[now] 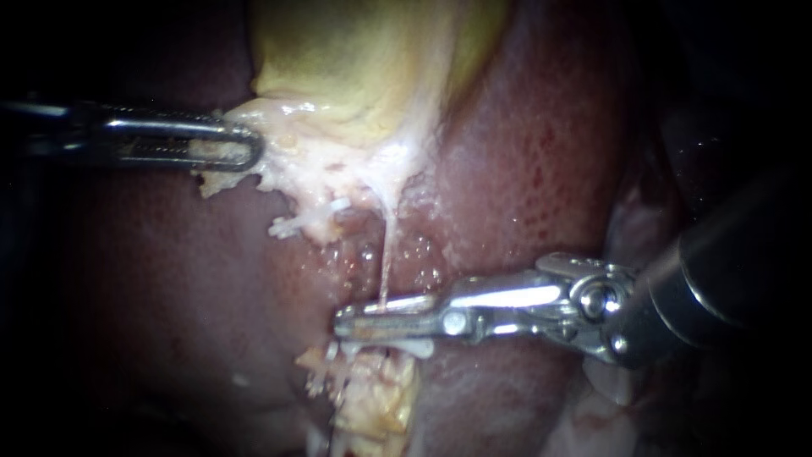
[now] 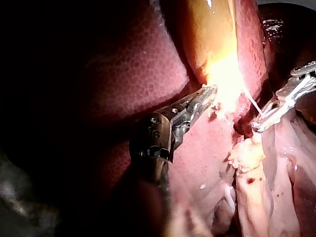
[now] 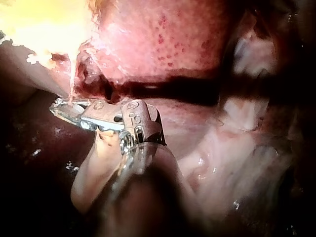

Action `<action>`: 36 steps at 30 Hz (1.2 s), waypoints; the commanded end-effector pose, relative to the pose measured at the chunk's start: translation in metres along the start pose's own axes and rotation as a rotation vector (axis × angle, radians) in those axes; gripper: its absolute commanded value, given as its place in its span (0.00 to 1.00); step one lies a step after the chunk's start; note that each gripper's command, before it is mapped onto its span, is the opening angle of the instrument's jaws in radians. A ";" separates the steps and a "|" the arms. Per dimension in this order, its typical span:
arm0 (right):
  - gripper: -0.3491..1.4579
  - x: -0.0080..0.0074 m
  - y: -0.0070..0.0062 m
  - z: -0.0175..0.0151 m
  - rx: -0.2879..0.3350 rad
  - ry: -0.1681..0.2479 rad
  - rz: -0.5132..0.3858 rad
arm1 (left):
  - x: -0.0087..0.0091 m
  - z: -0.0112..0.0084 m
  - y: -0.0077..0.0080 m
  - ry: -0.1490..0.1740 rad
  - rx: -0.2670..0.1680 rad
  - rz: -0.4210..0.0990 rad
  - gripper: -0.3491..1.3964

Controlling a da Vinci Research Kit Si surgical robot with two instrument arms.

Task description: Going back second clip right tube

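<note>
**Right instrument: draw clear of the right tube**

Right instrument [image 1: 347, 320] lies nearest. Its jaws stand a narrow gap apart and hold a white clip. The right tube [image 1: 387, 250] runs down against them, with a white clip [image 1: 397, 346] just below. I'd withdraw along the shaft line, keeping the jaws from snagging the tube. Farther off, the left instrument [image 1: 252, 152] has its jaws clamped on the gallbladder [image 1: 355, 76] edge. Whether the clip fully encircles the tube is hidden.

Glare on the gallbladder [image 2: 215, 44]; dark shadow rings every view.
</note>
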 end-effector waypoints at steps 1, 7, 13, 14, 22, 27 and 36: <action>0.00 0.0001 0.0000 0.0000 0.000 0.000 0.006 | 0.0000 0.0000 0.0000 0.000 0.000 0.001 0.00; 0.29 0.0002 0.0001 0.0005 0.004 0.005 -0.059 | 0.0000 0.0000 0.0000 0.000 0.000 0.001 0.00; 0.41 0.0001 0.0005 0.0014 0.003 0.009 -0.139 | -0.0001 0.0000 0.0000 0.000 0.000 -0.005 0.00; 0.42 0.0000 0.0007 0.0016 0.006 0.013 -0.164 | -0.0001 0.0000 0.0000 0.000 0.000 -0.005 0.00; 0.46 -0.0006 0.0035 0.0022 0.000 0.024 -0.306 | -0.0001 0.0000 0.0001 0.000 0.000 -0.005 0.00; 0.47 -0.0008 0.0058 0.0020 -0.042 0.054 -0.353 | -0.0001 0.0000 0.0002 0.000 0.001 -0.005 0.00; 0.47 -0.0004 0.0073 0.0007 -0.061 0.069 -0.352 | -0.0001 0.0000 0.0002 0.000 0.001 -0.005 0.00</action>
